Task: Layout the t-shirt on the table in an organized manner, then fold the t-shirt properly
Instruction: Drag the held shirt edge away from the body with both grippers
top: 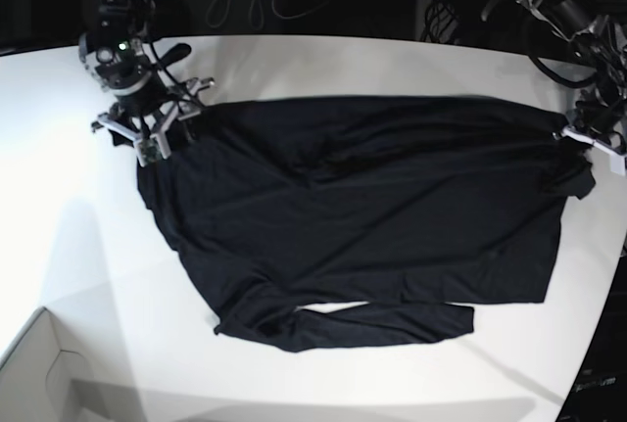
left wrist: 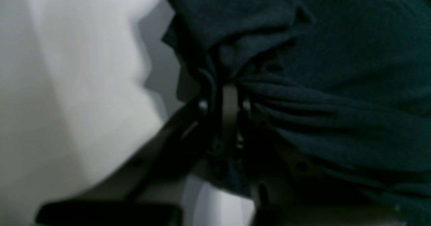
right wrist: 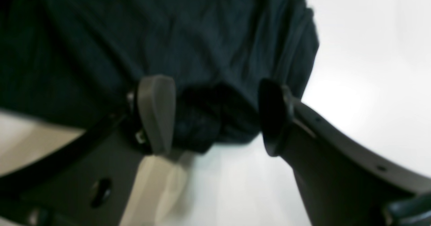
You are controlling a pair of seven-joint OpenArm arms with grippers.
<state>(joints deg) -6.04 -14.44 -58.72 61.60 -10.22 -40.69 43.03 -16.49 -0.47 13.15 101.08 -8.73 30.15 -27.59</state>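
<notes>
T-shirt: lay spread wide across the middle of the table, reaching nearly to its right edge; one long sleeve ran along its near side.
Fabric: plain black, soft and matte, with shallow creases; bunched into tight pleats where pinched.
Table: smooth white matte top with a curved far edge.
Base view: alone showed the whole garment and both arms at its far corners.
Left gripper: clenched on a gathered fold of the t-shirt, seen in its wrist view and the base view; it sat by the table's right edge.
Right gripper: released, grey pads standing wide apart with a fold of cloth loose between them, at the far left corner of the garment.
Cardboard box: pale, at the near left corner.
</notes>
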